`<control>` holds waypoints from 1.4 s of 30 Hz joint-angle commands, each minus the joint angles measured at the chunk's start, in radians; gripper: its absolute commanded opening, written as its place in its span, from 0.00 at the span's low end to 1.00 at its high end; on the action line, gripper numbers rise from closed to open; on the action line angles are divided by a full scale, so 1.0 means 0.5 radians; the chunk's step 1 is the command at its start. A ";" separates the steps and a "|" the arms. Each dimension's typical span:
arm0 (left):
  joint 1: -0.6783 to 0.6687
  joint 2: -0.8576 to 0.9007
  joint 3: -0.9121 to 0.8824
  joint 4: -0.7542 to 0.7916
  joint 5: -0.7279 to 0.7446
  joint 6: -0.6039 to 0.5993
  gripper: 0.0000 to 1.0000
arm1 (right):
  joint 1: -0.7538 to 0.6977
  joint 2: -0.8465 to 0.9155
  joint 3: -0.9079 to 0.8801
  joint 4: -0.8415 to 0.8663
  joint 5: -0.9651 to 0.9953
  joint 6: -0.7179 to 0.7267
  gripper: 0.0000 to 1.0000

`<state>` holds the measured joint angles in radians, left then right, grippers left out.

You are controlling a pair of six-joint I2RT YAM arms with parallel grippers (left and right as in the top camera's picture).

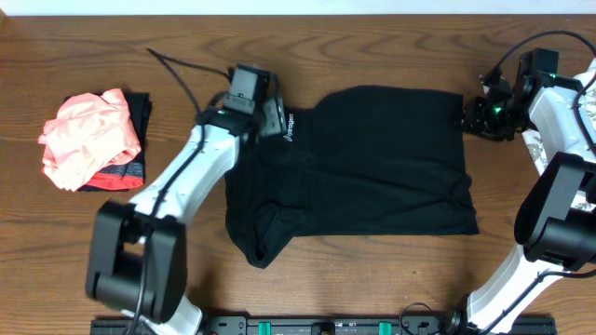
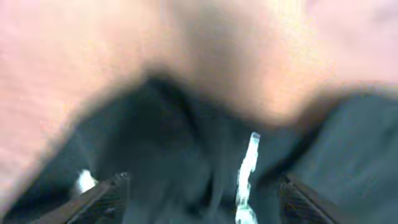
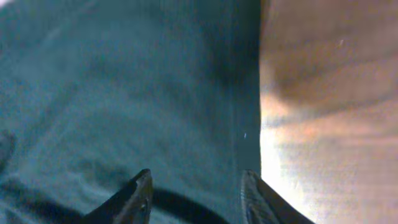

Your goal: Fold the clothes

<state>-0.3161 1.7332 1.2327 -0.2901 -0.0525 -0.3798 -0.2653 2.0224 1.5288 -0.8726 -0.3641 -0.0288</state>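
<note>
Near the left edge of the tabletop I see a crumpled coral-pink garment. It lies on a dark piece with a red band, and most of that piece is hidden beneath it.

The black garment lies spread out in the middle of the tabletop. Its front left corner is bunched into folds, and my left arm covers part of its left side. My left gripper sits over the garment's far left corner, beside the white logo print. The left wrist view is badly blurred. Even so, I can see both fingers spread wide at the bottom of the frame. Between them is only black fabric and the logo print, and nothing is pinched. The upper half of that view is a pinkish smear I cannot identify.

My right gripper is at the garment's far right corner. From overhead its fingers are visible mostly against the bare wood. In the wrist view the right gripper has its fingers parted over the hem. The fabric lies flat below them, with bare wood just to the right. I cannot tell whether the tips touch the fabric.

At the right edge a pale patterned cloth peeks out from behind my right arm, mostly hidden.
</note>
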 commanded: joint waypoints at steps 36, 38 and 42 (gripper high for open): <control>0.232 0.552 0.054 0.068 0.753 0.378 0.29 | -0.013 -0.005 0.031 0.025 -0.004 0.010 0.45; 0.240 0.629 0.054 0.068 0.712 0.376 0.27 | -0.013 -0.005 0.031 0.008 -0.003 0.011 0.45; 0.278 0.716 0.054 0.019 0.507 0.277 0.11 | -0.013 -0.005 0.031 -0.023 0.006 0.011 0.45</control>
<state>-0.1921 2.0369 1.2640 -0.2554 0.2836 -0.2108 -0.2653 2.0224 1.5291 -0.8776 -0.3634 -0.0269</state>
